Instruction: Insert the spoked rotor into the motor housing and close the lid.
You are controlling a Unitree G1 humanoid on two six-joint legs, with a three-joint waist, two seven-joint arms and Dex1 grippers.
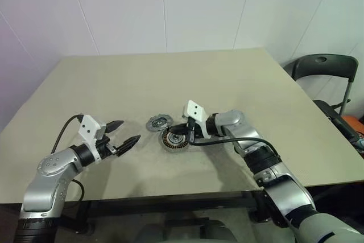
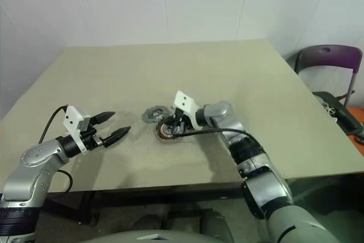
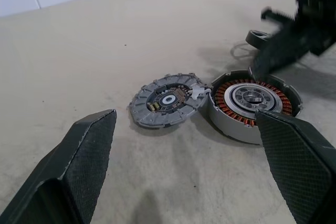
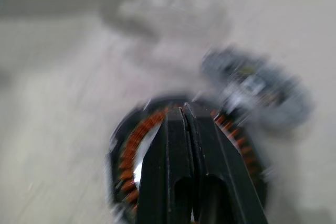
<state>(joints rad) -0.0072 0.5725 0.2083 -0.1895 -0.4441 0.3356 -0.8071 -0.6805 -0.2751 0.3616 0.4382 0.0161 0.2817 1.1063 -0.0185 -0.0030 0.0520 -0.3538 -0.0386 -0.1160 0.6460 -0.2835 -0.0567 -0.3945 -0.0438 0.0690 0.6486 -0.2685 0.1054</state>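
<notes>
The motor housing (image 1: 173,139) lies flat near the table's middle front, with copper windings ringing a silver centre (image 3: 254,102). The lid (image 1: 158,122), a grey disc with a scalloped edge, lies face up touching the housing's left side (image 3: 165,100). My right gripper (image 1: 183,135) is shut with nothing between its fingers; its tips (image 4: 184,109) slant over the housing's rim near the lid. My left gripper (image 1: 129,131) hovers open to the left of both parts, and its fingers (image 3: 86,150) frame them from a short distance. The spoked rotor is hidden; I cannot pick it out apart from the housing.
The beige table (image 1: 170,78) ends at a front edge just below my arms. A black cable (image 1: 222,140) from the right wrist trails across the table beside the housing. A dark chair (image 1: 324,66) stands past the table's right edge, and white walls rise behind.
</notes>
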